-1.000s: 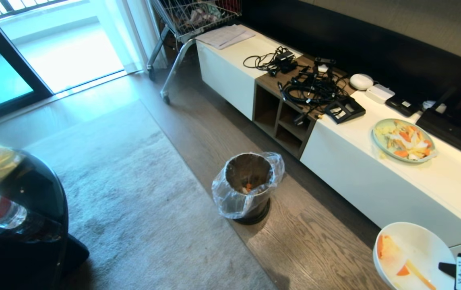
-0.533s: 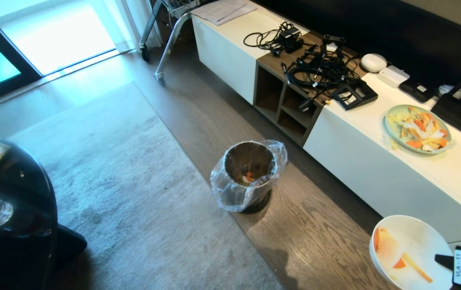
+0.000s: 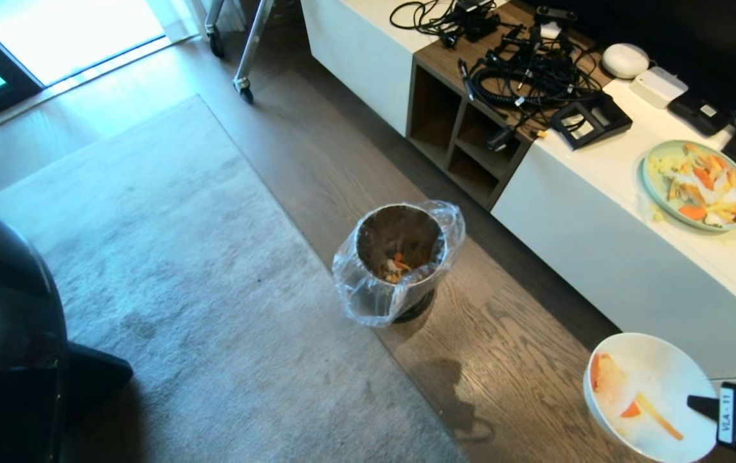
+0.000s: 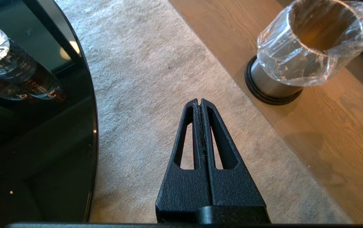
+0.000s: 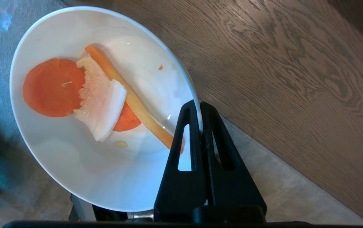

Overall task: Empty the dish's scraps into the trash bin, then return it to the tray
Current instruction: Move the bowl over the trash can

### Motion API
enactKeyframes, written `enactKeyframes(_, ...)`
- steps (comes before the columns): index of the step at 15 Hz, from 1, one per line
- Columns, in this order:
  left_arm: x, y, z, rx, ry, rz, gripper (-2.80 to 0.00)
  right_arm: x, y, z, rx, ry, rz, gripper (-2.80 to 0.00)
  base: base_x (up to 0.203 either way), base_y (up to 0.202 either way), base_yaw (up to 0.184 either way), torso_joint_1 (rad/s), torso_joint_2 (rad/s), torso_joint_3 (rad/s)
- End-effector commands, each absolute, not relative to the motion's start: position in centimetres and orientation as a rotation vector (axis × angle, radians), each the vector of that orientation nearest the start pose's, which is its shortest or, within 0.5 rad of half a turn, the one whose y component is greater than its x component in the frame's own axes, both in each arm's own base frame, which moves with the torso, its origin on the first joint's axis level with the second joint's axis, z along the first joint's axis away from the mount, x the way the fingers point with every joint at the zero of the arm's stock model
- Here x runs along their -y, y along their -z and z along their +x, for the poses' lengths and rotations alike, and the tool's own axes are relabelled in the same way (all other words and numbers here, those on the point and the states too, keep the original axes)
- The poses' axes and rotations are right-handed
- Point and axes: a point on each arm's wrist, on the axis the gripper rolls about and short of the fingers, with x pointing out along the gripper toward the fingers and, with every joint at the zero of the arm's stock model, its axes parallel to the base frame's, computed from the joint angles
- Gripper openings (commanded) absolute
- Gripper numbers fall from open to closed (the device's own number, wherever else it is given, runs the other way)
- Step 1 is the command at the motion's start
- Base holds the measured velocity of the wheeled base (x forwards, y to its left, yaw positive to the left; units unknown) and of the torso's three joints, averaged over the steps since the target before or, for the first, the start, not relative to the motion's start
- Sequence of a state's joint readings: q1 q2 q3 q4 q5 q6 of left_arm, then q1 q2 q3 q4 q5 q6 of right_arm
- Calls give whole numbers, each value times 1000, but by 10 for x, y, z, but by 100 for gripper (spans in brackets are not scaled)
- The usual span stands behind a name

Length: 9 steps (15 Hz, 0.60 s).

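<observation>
View is tilting downward since earlier; bin (image 3: 398, 260) unmoved on bare floor. Right gripper (image 5: 199, 109) is pinching the dish (image 3: 650, 395) rim, near right, scraps (image 5: 83, 95) inside. Left gripper (image 4: 199, 102) is hanging pressed together above rug (image 3: 181, 270).

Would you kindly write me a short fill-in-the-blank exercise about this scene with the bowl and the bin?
1. The right claw is shut on the rim of the ____.
2. The trash bin stands on the ____ floor beside the rug.
3. The left claw holds ____.
4. The scraps lie in the ____.

Missing words: bowl; wooden; nothing; bowl
</observation>
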State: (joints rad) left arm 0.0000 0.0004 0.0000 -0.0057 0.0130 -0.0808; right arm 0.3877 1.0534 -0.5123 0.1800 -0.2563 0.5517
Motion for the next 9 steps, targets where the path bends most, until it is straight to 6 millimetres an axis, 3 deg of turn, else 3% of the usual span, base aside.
enactKeyframes(1, 0, -76, -23, 7, -14, -81, -280, -40, -172, 114, -644, 51, 324, -280, 0, 0, 0, 2, 7, -199)
enactKeyframes(9, 0, -76, -23, 7, -14, -81, -280, -45, -179, 123, -558, -1, 293, -280, 0, 0, 0, 1, 2, -197)
